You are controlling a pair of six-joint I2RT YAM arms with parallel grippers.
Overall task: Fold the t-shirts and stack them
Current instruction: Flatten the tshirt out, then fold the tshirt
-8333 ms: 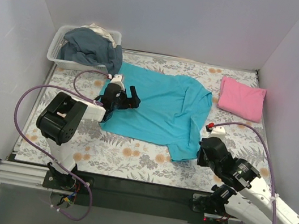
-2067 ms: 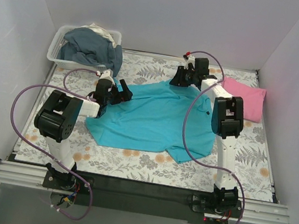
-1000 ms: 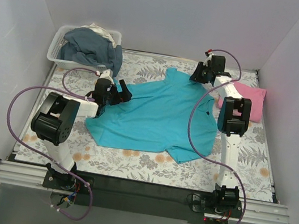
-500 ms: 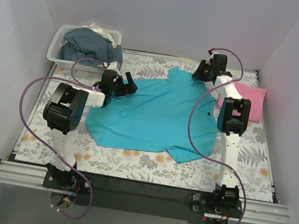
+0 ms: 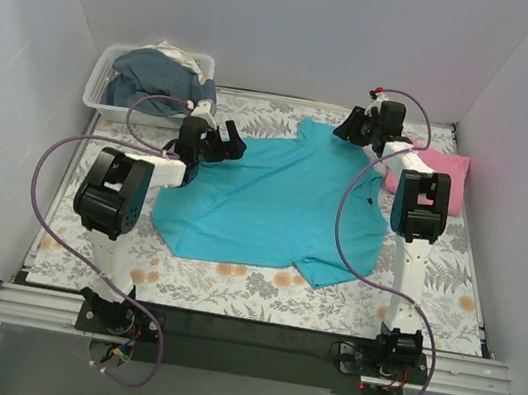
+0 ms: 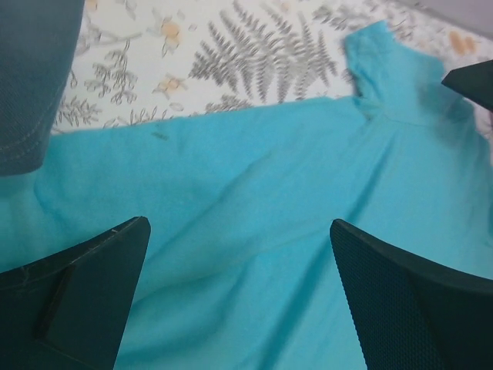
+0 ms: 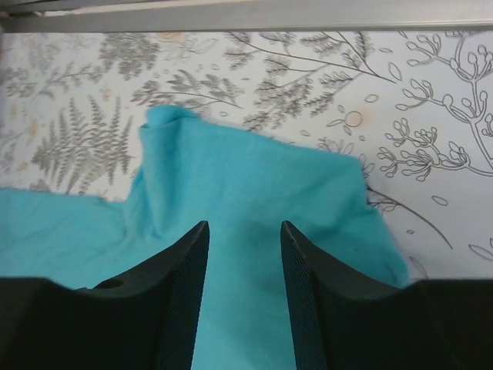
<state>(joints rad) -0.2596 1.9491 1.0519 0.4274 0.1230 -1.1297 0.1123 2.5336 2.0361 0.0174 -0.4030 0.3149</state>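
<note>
While the teal t-shirt (image 5: 274, 199) lies spread flat on the table (image 5: 229, 288), the left gripper (image 6: 239, 231) hovers wide open over its left edge, holding nothing. The right gripper (image 7: 244, 227), partly open and empty, is above the far right corner. The pink t-shirt (image 5: 446, 179) lies folded at far right.

- The turquoise t-shirt (image 5: 274, 199) lies unfolded, spread open across the middle of the tabletop (image 5: 238, 290).
- It is mostly flat, with shallow wrinkles running over the cloth and a raised crease along its right part.
- A short flap sticks out from its far edge, its tip slightly lifted; another corner juts toward the near right.
- The near-left corner lies flat on the floral surface.
- The pink t-shirt (image 5: 454, 184) is folded into a compact, slightly puffy rectangle at the far right of the tabletop.
- It lies near the turquoise shirt's right edge; whether they touch cannot be told.
</note>
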